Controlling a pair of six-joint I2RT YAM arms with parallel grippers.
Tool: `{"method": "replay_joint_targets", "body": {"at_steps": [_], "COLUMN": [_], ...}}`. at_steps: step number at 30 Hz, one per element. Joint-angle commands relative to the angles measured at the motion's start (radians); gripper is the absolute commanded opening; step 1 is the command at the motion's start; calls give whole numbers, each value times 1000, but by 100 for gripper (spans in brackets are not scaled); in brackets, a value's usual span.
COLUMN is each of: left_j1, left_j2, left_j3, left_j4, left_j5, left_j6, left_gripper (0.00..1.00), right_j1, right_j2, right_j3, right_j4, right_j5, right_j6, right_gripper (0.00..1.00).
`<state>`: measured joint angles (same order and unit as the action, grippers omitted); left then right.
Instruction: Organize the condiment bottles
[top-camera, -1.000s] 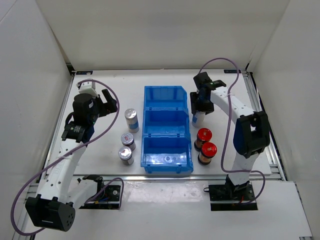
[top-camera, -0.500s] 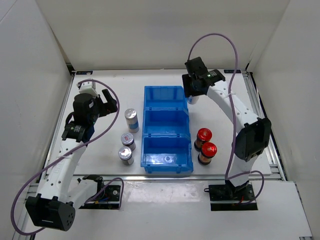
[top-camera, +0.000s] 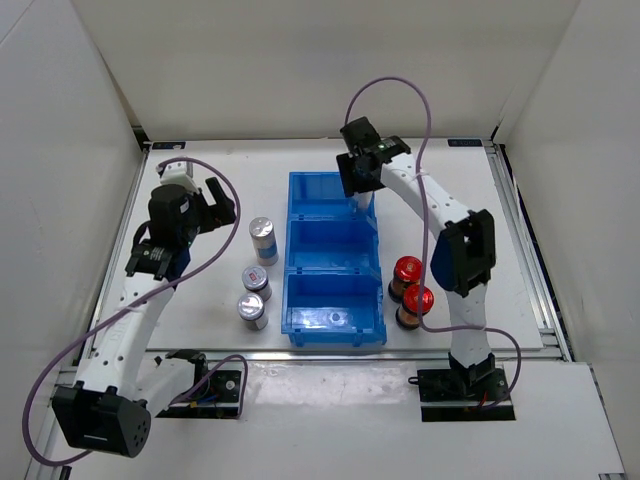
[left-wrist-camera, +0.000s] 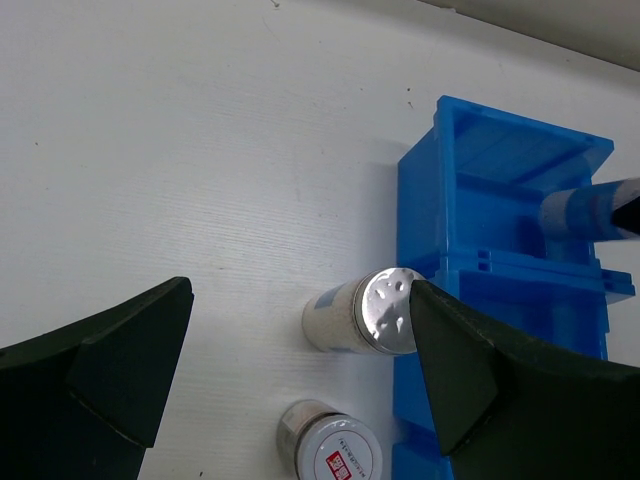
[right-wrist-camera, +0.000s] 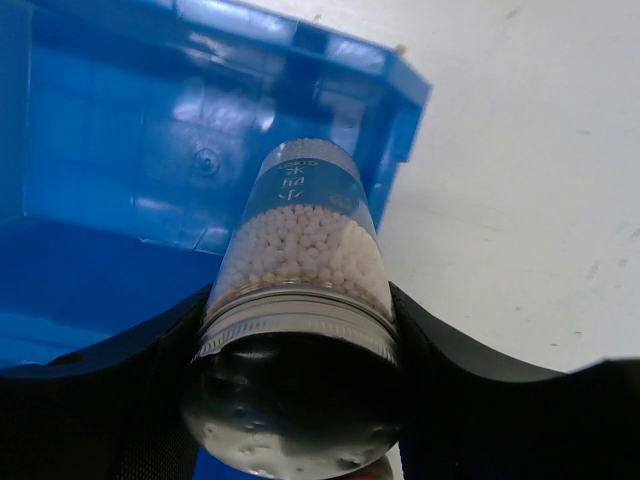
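White tabletop (top-camera: 230, 170) carries a blue three-compartment plastic bin (top-camera: 332, 268). The right gripper (top-camera: 360, 178) has its jaws clamped on a tall white-blue bottle with a silver cap (right-wrist-camera: 305, 250), held above the bin's far-right corner. The left gripper (left-wrist-camera: 300, 300) hangs left of the bin, jaws wide apart. Just left of the bin stand a second white-blue bottle (top-camera: 262, 240) and two short grey silver-capped bottles (top-camera: 256, 282) (top-camera: 251, 310). Two dark red-capped bottles (top-camera: 407, 272) (top-camera: 415, 302) stand just right of it.

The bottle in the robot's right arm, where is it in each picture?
Top camera: the bottle peeks out just below the right gripper, at the far right corner of the blue bin.
Left wrist camera: it pokes in from the right edge, over the bin's far end.
Right wrist camera: it fills the middle, silver cap nearest the lens.
Shared landmark: the blue bin shows in all three views.
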<state>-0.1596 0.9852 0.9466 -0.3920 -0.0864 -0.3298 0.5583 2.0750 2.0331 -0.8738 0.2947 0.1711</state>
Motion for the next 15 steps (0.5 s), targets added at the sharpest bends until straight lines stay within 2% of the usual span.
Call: {"method": "replay_joint_targets", "body": {"at_steps": [1,5,9,12,15], "left_j1": [-3,-3,-3,-3,-3], "left_j2": [3,13,33,33,43], "left_j3": [41,41,41,41,41], "left_j4": [-4,-4,-4,-4,-4], "left_j5": [14,25,34,34,43], "left_j6": [9,9,9,9,9], "left_gripper": [100,100,100,100,100], "right_j1": [-1,-1,-1,-1,-1], "right_j2": [-12,31,65,77,86], "right_j3": [41,41,41,41,41], "right_j4": [36,36,36,36,36], "right_j5": [-54,-63,-72,-72,-72], "right_j6": [21,30,30,39,39], "right_gripper": [22,23,34,49,49]}}
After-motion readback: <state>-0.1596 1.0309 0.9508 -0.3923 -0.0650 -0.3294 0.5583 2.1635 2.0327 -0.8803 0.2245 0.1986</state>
